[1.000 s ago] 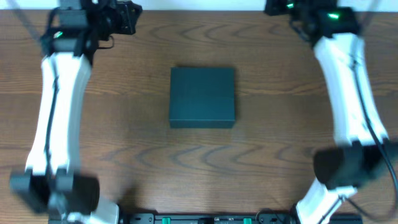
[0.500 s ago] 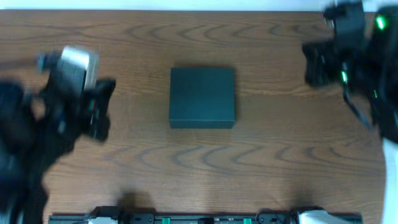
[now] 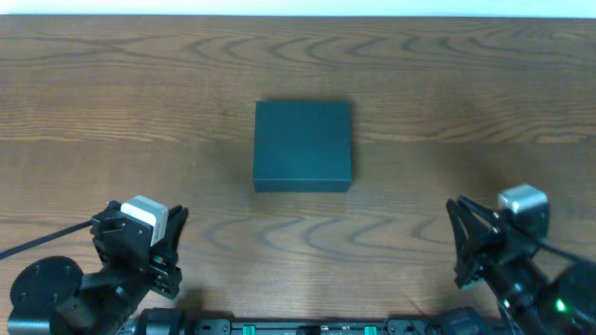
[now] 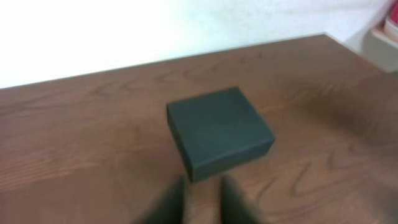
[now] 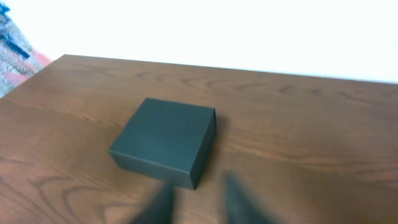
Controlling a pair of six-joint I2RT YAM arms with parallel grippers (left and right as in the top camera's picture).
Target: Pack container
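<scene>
The container [image 3: 303, 145] is a dark teal-green square box lying flat in the middle of the wooden table, its lid down. It also shows in the left wrist view [image 4: 217, 132] and the right wrist view [image 5: 166, 140]. My left gripper [image 3: 174, 251] is raised high at the near left, well short of the box. Its blurred fingers [image 4: 171, 204] stand a little apart with only table between them. My right gripper [image 3: 458, 242] sits at the near right, its fingers [image 5: 245, 202] apart and empty. Neither gripper touches the box.
Bare wood-grain table [image 3: 447, 84] surrounds the box on all sides. A black rail with green fittings [image 3: 298, 328] runs along the near edge. Beyond the table, a pinkish thing [image 4: 387, 25] shows at the far right, and patterned floor [image 5: 13, 46] at the far left.
Both arms have swung from the table's far corners down to the near edge. Their jaws, shut before, now stand apart. The box has not moved.
</scene>
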